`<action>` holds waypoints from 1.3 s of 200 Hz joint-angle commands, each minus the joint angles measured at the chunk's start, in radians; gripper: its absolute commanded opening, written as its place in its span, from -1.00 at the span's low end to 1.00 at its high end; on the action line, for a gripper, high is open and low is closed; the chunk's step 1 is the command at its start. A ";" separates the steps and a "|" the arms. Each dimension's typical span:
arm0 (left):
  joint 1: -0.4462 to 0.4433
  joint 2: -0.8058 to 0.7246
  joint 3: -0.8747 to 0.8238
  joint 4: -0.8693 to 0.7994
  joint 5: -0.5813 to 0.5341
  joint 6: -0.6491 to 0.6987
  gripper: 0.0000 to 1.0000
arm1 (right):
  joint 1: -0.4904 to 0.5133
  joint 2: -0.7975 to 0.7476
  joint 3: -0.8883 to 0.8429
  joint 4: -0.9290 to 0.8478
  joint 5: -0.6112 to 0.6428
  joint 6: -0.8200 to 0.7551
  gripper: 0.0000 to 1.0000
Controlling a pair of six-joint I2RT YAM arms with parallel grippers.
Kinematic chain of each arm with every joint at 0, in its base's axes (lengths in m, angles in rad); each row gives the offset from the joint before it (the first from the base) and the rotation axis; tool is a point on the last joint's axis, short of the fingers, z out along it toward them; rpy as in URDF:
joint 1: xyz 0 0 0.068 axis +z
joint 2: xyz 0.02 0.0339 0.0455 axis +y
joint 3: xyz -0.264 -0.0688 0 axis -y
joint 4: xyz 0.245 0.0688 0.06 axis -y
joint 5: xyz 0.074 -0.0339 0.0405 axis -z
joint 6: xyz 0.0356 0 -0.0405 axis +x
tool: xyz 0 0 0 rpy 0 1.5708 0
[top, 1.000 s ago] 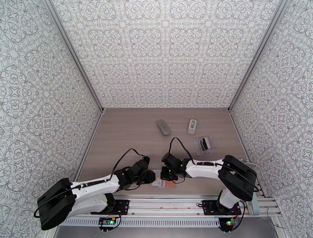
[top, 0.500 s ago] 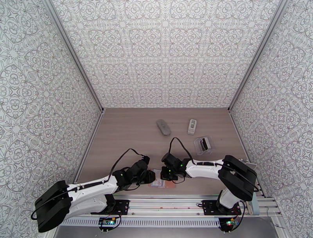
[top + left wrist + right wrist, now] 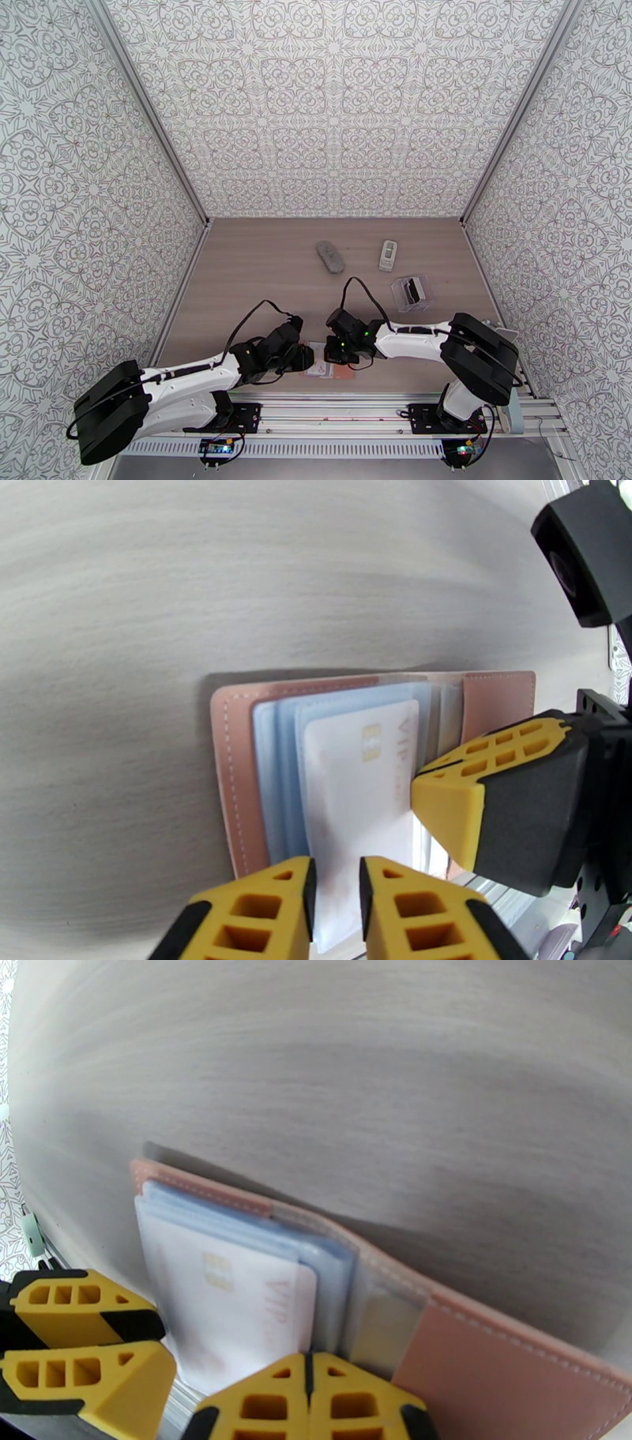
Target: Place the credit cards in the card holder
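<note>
A pink card holder [image 3: 229, 780] with clear blue sleeves lies open on the table near the front edge [image 3: 328, 369]. A white credit card [image 3: 355, 796] with a gold chip lies on its sleeves, also in the right wrist view [image 3: 229, 1299]. My left gripper [image 3: 338, 871] hovers at the card's near end, its jaws a narrow gap apart with white card showing in the gap. My right gripper [image 3: 310, 1370] is shut, its tips pressing on the holder's [image 3: 505, 1355] sleeves beside the card. Both grippers meet over the holder, left gripper [image 3: 306, 359] and right gripper [image 3: 341, 359].
A grey oblong object [image 3: 330, 256] and a small pale device [image 3: 387, 254] lie at the back of the table. A clear box [image 3: 411, 292] with something dark in it sits at the right. The arms' metal rail [image 3: 355, 410] runs just in front of the holder.
My left arm has shifted slightly while its gripper stays at the holder. The right arm has not moved.
</note>
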 commanded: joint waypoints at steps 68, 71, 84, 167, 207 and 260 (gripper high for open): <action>-0.021 -0.037 0.041 -0.075 -0.063 0.023 -0.46 | 0.007 0.024 -0.011 -0.016 0.005 -0.005 -1.00; -0.021 -0.036 0.041 -0.074 -0.063 0.022 -0.46 | 0.007 0.024 -0.011 -0.016 0.005 -0.005 -1.00; -0.021 -0.031 0.041 -0.071 -0.059 0.020 -0.46 | 0.007 0.024 -0.011 -0.016 0.005 -0.005 -1.00; -0.030 0.013 0.049 -0.031 -0.036 0.020 -0.46 | 0.007 0.027 -0.005 -0.021 0.003 -0.009 -1.00; -0.036 0.023 0.058 -0.025 -0.030 0.025 -0.46 | 0.007 0.028 -0.002 -0.022 0.000 -0.011 -1.00; -0.043 0.045 0.073 -0.012 -0.014 0.032 -0.47 | 0.007 0.029 0.008 -0.030 -0.001 -0.015 -1.00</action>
